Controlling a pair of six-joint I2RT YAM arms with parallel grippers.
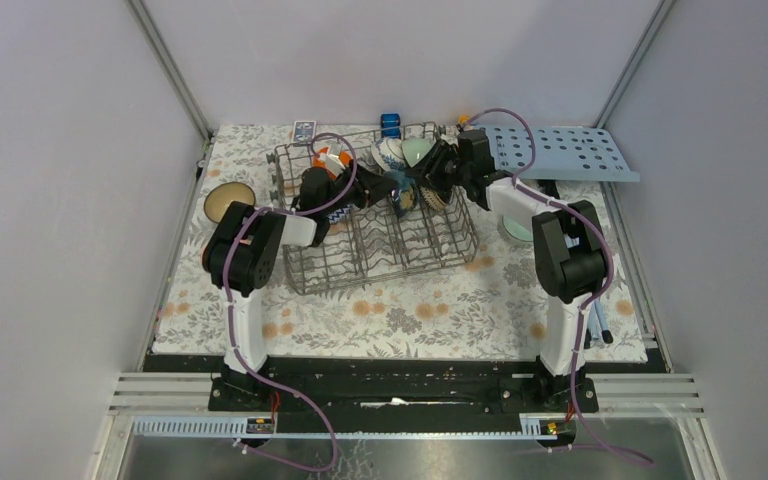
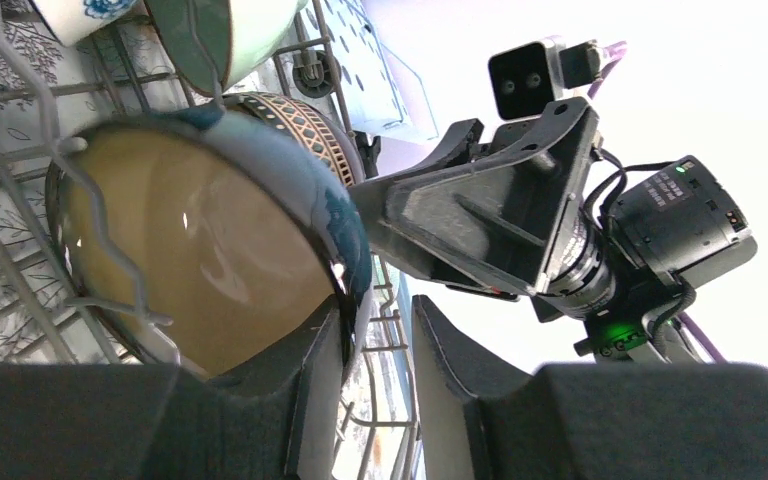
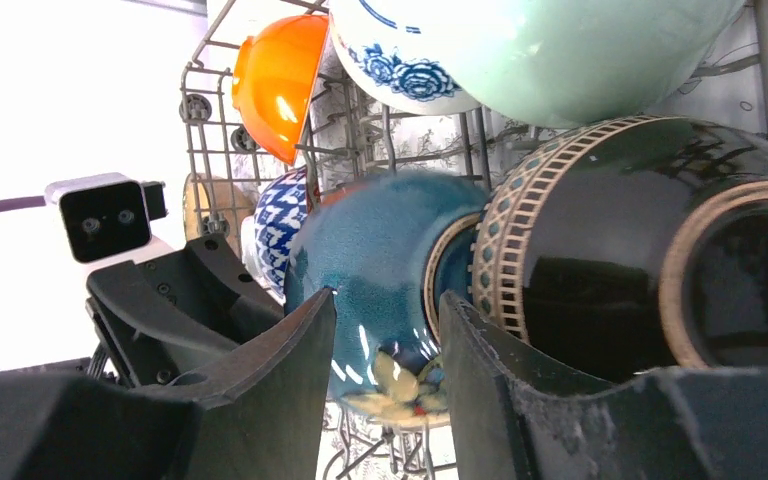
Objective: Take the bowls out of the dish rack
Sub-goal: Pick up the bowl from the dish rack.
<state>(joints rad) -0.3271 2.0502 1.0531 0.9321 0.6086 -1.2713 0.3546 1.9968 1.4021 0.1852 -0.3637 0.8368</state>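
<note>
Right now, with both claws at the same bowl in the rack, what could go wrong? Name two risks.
1. The left claw and right claw both straddle the dark blue bowl; pulling different ways might drop it or bump the claws together.
2. A dish rack tine crosses the bowl's face; lifting could snag it and jostle the dark brown patterned bowl beside it.

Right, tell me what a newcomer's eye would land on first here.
The left hand and right hand face each other across one dark blue bowl standing in the grey wire dish rack mid-table. Next, the bright orange bowl glows near the rack's far left end.
</note>
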